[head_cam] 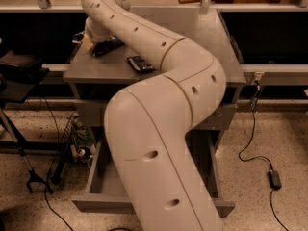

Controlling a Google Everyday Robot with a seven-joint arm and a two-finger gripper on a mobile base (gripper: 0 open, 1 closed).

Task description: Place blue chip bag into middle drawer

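At the far left, a black stand (pixel 21 73) sits beside the grey cabinet (pixel 207 37), with a wire rack (pixel 72 138) on the floor below it. My gripper (pixel 91 41) is over the cabinet top's back left corner, largely hidden behind my own wrist. I cannot tell whether it is spread or pinching anything. The blue chip bag (pixel 109 45) lies on the cabinet top right at the gripper, its dark end poking out just to the right of my wrist; whether the two are touching I cannot make out. A little further right, apart from the bag, a small flat dark packet (pixel 140 64) rests on the same surface. My arm (pixel 159 143) sweeps from there across the cabinet top and down over its front. Beneath it the middle drawer (pixel 96 205) stands pulled open, and the part of its floor that I can see is bare grey metal. On the floor at the right, a black cable runs to a power adapter (pixel 275 178).
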